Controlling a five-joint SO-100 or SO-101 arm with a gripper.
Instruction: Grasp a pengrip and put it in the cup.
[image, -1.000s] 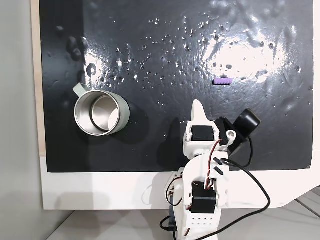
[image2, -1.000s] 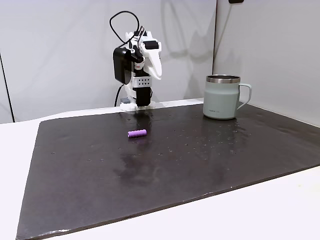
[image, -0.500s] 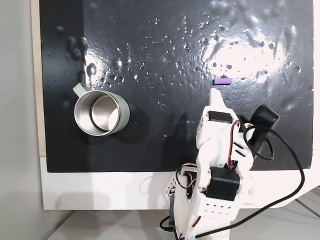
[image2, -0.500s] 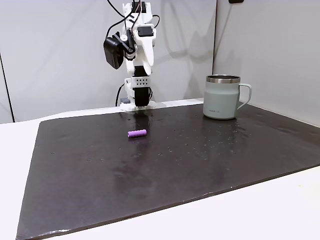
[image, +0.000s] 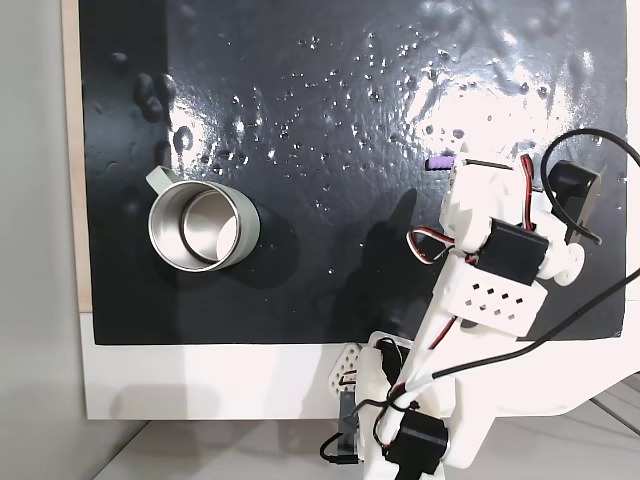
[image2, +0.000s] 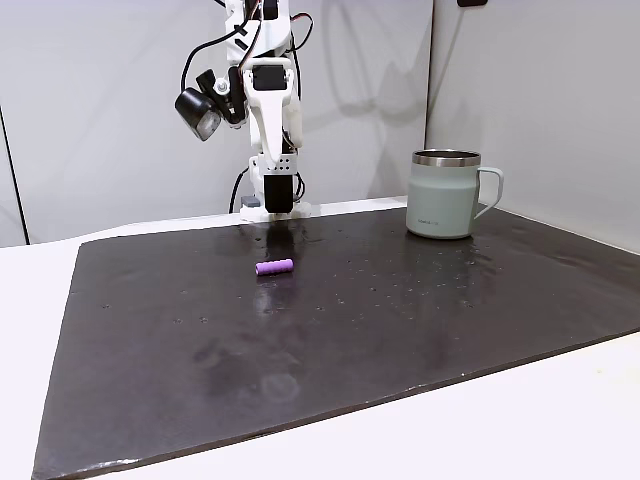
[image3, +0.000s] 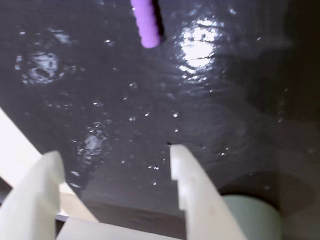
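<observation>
Seen from the wrist camera, the white claw (image3: 115, 157) is spread wide and holds nothing, its two fingers rising from the lower edge of the frame over a wet, glossy black mat (image3: 225, 100). Beyond the fingertips, at the top edge, lies the purple ribbed pengrip (image3: 146, 22), its far end cut off by the frame. A pale rounded shape shows in the lower right corner, too blurred and cropped to identify.

In a fixed view from above, the arm (image: 480, 270) leans across the right side of the mat and covers the right end of the pengrip (image: 438, 161), leaving most of it visible. The cup (image: 203, 227) stands well apart on the left, open mouth up, handle toward the upper left.

In a fixed view from the side, the pengrip (image2: 274, 267) lies flat on the mat, the arm raised behind it; the cup (image2: 446, 194) stands far right on the surface (image2: 560, 420).
</observation>
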